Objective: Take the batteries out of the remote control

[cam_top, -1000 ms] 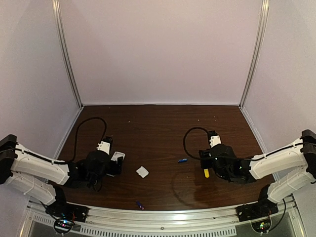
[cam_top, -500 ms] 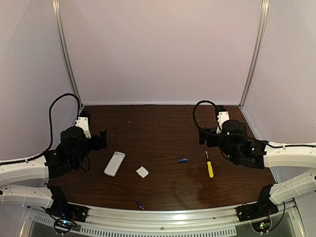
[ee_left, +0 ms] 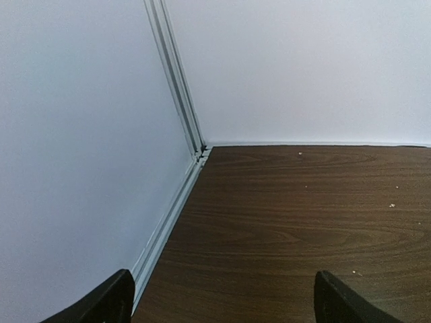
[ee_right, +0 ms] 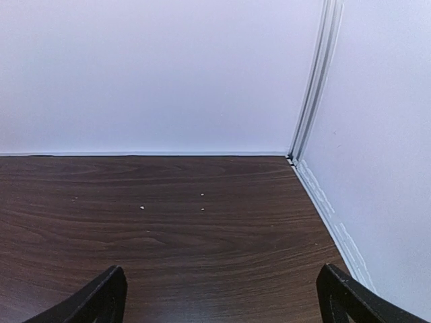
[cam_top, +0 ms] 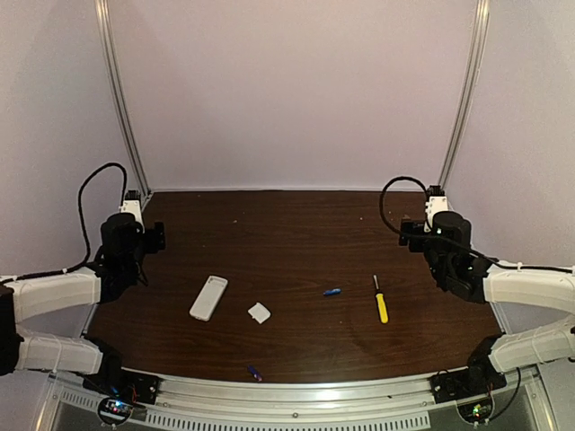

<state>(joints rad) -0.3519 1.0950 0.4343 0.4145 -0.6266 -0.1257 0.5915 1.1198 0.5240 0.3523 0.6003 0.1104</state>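
Observation:
The white remote control lies flat on the dark wooden table, left of centre. One blue battery rests right of centre, and a second battery lies near the front edge. My left gripper is raised at the far left, well away from the remote, and stands open with nothing between its fingers. At the far right my right gripper is lifted too, open and empty. Both wrist views show only bare table and wall.
A small white square cover lies between the remote and the battery. The yellow-handled screwdriver lies to the right of the battery. White walls with metal corner posts close the table on three sides.
Both arms have lifted and drawn back to the table's outer sides. The right gripper let go of the screwdriver, which now lies on the table. The left gripper left the remote.

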